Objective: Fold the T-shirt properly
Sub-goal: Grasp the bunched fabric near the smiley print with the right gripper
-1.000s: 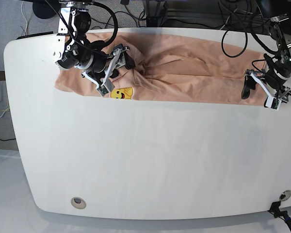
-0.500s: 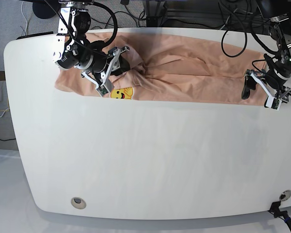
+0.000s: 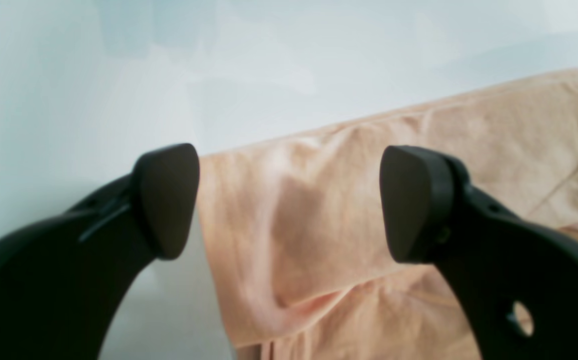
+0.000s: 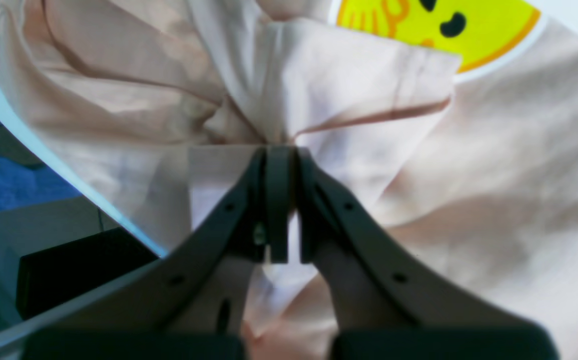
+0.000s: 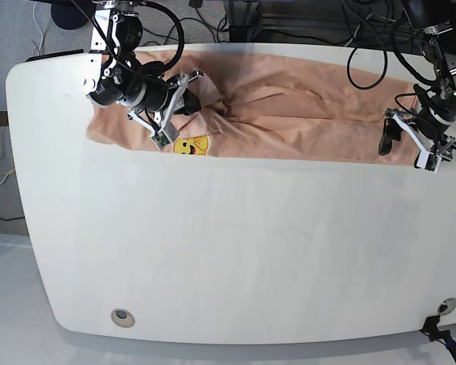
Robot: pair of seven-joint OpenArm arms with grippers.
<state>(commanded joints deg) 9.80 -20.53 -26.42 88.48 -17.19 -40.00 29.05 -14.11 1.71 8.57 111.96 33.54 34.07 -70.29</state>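
The peach-pink T-shirt [image 5: 289, 114] lies crumpled in a long band along the table's far edge, its yellow smiley print [image 5: 191, 146] at the near left. In the right wrist view the right gripper [image 4: 280, 150] is shut on a pinched fold of the T-shirt [image 4: 358, 90], just below the smiley print [image 4: 438, 30]. The base view has the right gripper [image 5: 184, 100] over the shirt's left part. My left gripper [image 3: 289, 200] is open, its fingers [image 3: 166, 200] straddling the T-shirt's [image 3: 318, 210] corner. In the base view the left gripper [image 5: 405, 150] is at the shirt's right end.
The white table [image 5: 235, 251] has rounded corners and small round inserts [image 5: 122, 317] near the front corners. Black cables [image 5: 365, 46] hang behind the far edge. The table's far edge [image 4: 69, 185] runs close to the right gripper, with grey floor and a blue cloth beyond.
The right gripper's fingers have closed onto a fold of the T-shirt beside the smiley print, bunching the cloth. The left arm has barely moved.
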